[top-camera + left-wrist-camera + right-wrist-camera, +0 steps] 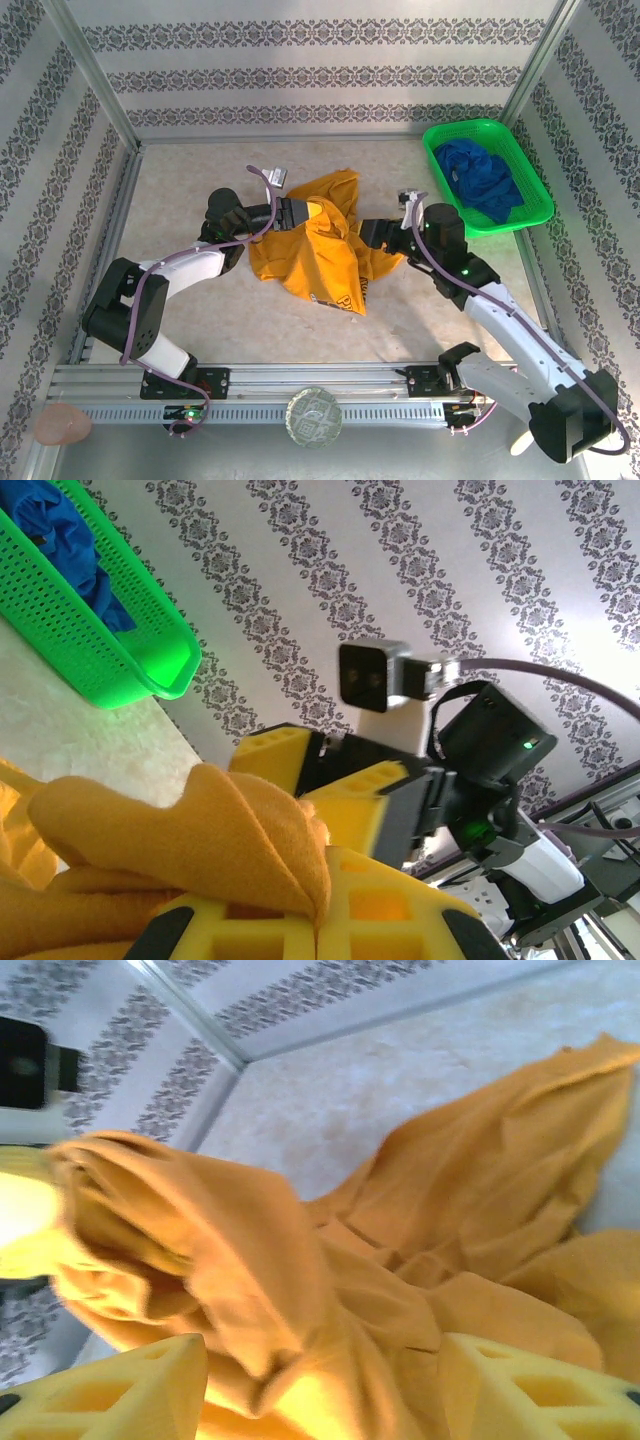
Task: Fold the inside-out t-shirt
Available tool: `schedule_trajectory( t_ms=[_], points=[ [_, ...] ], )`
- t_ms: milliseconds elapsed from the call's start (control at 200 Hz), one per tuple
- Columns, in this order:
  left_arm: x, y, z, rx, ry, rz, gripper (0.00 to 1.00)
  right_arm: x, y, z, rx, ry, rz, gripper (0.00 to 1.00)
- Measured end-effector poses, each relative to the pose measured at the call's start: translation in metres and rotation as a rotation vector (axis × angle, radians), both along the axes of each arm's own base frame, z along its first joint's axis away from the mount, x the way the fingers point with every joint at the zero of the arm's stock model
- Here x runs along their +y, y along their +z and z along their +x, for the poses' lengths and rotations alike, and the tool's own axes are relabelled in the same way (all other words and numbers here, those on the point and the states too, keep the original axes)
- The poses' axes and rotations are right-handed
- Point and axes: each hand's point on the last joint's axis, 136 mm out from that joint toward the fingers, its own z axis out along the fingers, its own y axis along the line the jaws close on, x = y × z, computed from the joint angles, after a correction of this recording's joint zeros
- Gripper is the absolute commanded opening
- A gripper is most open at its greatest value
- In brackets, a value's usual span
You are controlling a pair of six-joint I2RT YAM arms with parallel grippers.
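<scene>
Top external view: the inside-out t-shirt (310, 255) hung partly raised off the table (180, 180) between the 2 tools, with the left gripper (305, 213) at its upper edge and the right gripper (372, 235) open in the air beside its opposite side. The green basket (530, 215) holding the dark blue garment (480, 180) stood well clear, beyond the right gripper. Left wrist view: the left gripper (320, 920) was pressed together, pinching a raised fold of the t-shirt (200, 830) between its pads. The cloth rose from the pinch and fell away to one side of the tool. Right wrist view: the right gripper (320, 1400) stood spread, with a thick bunch of the t-shirt (480, 1190) lying between the 2 fingers (110, 1390) and ahead of them, not clamped. This view was blurred, so the exact layer could not be identified. Judgement: the step in hand was passing the raised cloth from the left gripper to the right one. To do this well, the right tool should close on a single edge or hem rather than the whole bunch. The left tool should then open and let go.
</scene>
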Motion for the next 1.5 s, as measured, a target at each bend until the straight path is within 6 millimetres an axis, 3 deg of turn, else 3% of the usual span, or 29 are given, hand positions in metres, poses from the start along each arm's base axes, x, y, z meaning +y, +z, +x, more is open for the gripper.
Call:
schedule_trajectory(
  t_ms=[130,245,360,674,729,774,879,914,1099,1204,1329,1404,1499],
  points=[
    [0.0,0.002,-0.001,-0.004,0.0,-0.002,0.0,0.016,0.019,-0.002,-0.036,0.066,0.006,0.62],
    [0.001,0.005,-0.002,-0.011,0.0,-0.005,0.0,0.038,0.02,-0.008,-0.045,0.139,-0.02,0.63],
    [0.001,0.006,-0.002,-0.013,0.0,-0.006,0.0,0.049,0.006,-0.008,-0.026,0.169,-0.063,0.63],
    [0.002,0.011,-0.005,-0.027,0.0,-0.011,0.0,0.049,-0.033,0.008,0.043,0.142,-0.164,0.59],
    [0.002,0.012,-0.005,-0.027,0.0,-0.011,0.0,0.051,-0.035,0.01,0.048,0.143,-0.17,0.54],
    [0.002,0.011,-0.005,-0.027,0.0,-0.011,0.0,0.052,-0.035,0.013,0.046,0.142,-0.178,0.44],
    [0.002,0.011,-0.005,-0.025,0.0,-0.011,0.0,0.053,-0.033,0.018,0.041,0.137,-0.18,0.09],
    [0.002,0.011,-0.005,-0.025,0.002,-0.011,0.0,0.053,-0.03,0.02,0.038,0.136,-0.173,0.0],
    [0.011,0.003,0.007,-0.006,0.085,0.006,0.0,0.045,-0.001,0.026,0.025,0.158,-0.054,0.0],
    [0.03,-0.008,0.02,0.024,0.185,0.016,0.12,0.045,0.036,0.018,-0.033,0.237,0.078,0.0],
    [0.045,-0.014,0.034,0.048,0.269,0.017,0.33,0.058,0.076,-0.008,-0.113,0.41,0.223,0.0],
    [0.049,-0.015,0.038,0.054,0.293,0.017,0.44,0.063,0.086,-0.019,-0.129,0.486,0.268,0.0],
    [0.05,-0.016,0.04,0.055,0.305,0.023,0.48,0.067,0.084,-0.023,-0.118,0.533,0.296,0.0]
  ],
)
